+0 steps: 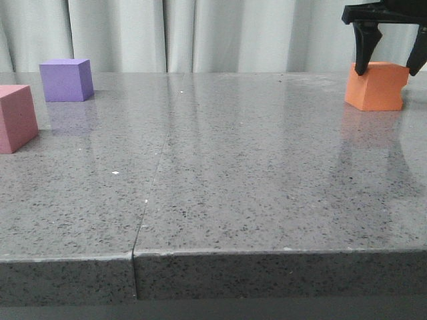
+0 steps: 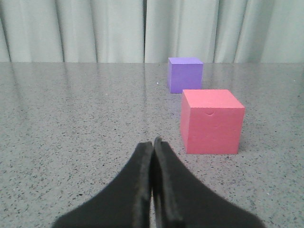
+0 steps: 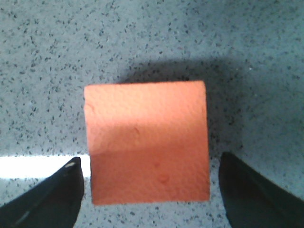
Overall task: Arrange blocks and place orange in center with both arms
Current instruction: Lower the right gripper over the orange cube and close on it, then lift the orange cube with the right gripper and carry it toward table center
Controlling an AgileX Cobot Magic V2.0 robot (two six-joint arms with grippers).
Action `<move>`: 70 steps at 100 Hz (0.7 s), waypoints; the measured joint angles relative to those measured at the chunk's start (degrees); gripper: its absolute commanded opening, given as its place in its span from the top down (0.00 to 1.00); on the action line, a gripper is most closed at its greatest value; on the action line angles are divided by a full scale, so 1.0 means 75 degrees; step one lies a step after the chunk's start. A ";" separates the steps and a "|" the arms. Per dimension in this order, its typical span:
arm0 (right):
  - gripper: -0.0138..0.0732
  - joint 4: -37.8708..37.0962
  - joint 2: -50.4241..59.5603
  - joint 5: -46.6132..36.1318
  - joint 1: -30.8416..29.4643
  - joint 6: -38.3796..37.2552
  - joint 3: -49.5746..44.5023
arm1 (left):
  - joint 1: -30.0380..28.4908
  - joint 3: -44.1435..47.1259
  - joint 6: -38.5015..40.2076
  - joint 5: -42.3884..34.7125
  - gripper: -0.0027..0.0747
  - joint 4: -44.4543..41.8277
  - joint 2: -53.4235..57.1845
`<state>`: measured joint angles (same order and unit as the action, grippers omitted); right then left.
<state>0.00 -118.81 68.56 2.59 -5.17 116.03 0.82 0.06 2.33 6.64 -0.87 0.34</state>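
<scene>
The orange cube (image 1: 376, 86) sits on the grey table at the far right. My right gripper (image 1: 388, 65) hangs over it, open, one finger on each side of the cube's top, not touching. The right wrist view shows the cube (image 3: 148, 140) between the two open fingertips (image 3: 71, 185). The purple cube (image 1: 65, 79) stands at the far left, the pink-red cube (image 1: 16, 118) nearer at the left edge. The left wrist view shows the shut left gripper (image 2: 153, 142) low over the table, short of the pink-red cube (image 2: 211, 121), with the purple cube (image 2: 185, 74) behind.
The grey speckled table (image 1: 220, 173) has a seam running from its front edge toward the back, left of the middle. White curtains (image 1: 200, 33) hang behind the table's far edge. The left arm is not in the front view.
</scene>
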 measured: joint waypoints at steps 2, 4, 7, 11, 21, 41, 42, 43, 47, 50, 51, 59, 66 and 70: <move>0.17 0.0000 -0.0019 -0.0043 0.0000 0.0000 0.0000 | 0.0000 0.0000 0.0000 0.0000 0.99 0.0000 0.0000; 0.17 0.0000 -0.0039 -0.0067 0.0000 0.0000 0.0000 | 0.0000 0.0000 0.0000 0.0000 0.99 0.0000 0.0000; 0.17 0.0000 -0.0070 -0.0098 0.0000 0.0000 0.0000 | 0.0000 0.0000 0.0000 0.0000 0.99 0.0000 0.0000; 0.17 0.0000 -0.0122 -0.0131 0.0000 0.0000 0.0000 | 0.0000 0.0000 0.0000 0.0000 0.99 0.0000 0.0000; 0.18 0.0000 -0.0258 -0.0148 0.0000 0.0000 0.0000 | 0.0000 0.0000 0.0000 0.0000 0.99 0.0000 0.0000; 0.32 0.0000 -0.0447 -0.0148 0.0000 -0.0021 0.0000 | 0.0000 0.0000 -0.0013 0.0000 0.99 0.0015 0.0000; 0.33 0.0000 -0.0447 -0.0148 0.0000 -0.0021 0.0000 | 0.0000 0.0000 -0.0013 0.0000 0.99 0.0015 0.0000; 0.34 0.0000 -0.0447 -0.0148 0.0000 -0.0021 0.0000 | 0.0000 0.0000 -0.0013 0.0000 0.99 0.0015 0.0000; 0.39 0.0000 -0.0447 -0.0148 0.0000 -0.0021 0.0013 | 0.0000 0.0000 -0.0013 0.0000 0.99 0.0015 0.0000; 0.41 0.0000 -0.0447 -0.0148 0.0000 -0.0021 0.0013 | 0.0000 0.0000 -0.0013 0.0000 0.99 0.0015 0.0000; 0.42 0.0000 -0.0447 -0.0148 0.0000 -0.0021 0.0013 | 0.0000 0.0000 -0.0013 0.0000 0.99 0.0015 0.0000; 0.45 0.0000 -0.0447 -0.0148 0.0000 -0.0021 0.0013 | 0.0000 0.0000 -0.0013 0.0000 0.99 0.0015 0.0000; 0.45 0.0000 -0.0447 -0.0148 0.0000 -0.0021 0.0013 | 0.0000 0.0000 -0.0013 0.0000 0.99 0.0015 0.0000; 0.45 0.0000 -0.0447 -0.0148 0.0000 -0.0021 0.0013 | 0.0000 0.0000 -0.0013 0.0000 0.99 0.0015 0.0000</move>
<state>0.00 -122.16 67.45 2.59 -5.33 116.12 0.82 0.06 2.24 6.64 -0.76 0.34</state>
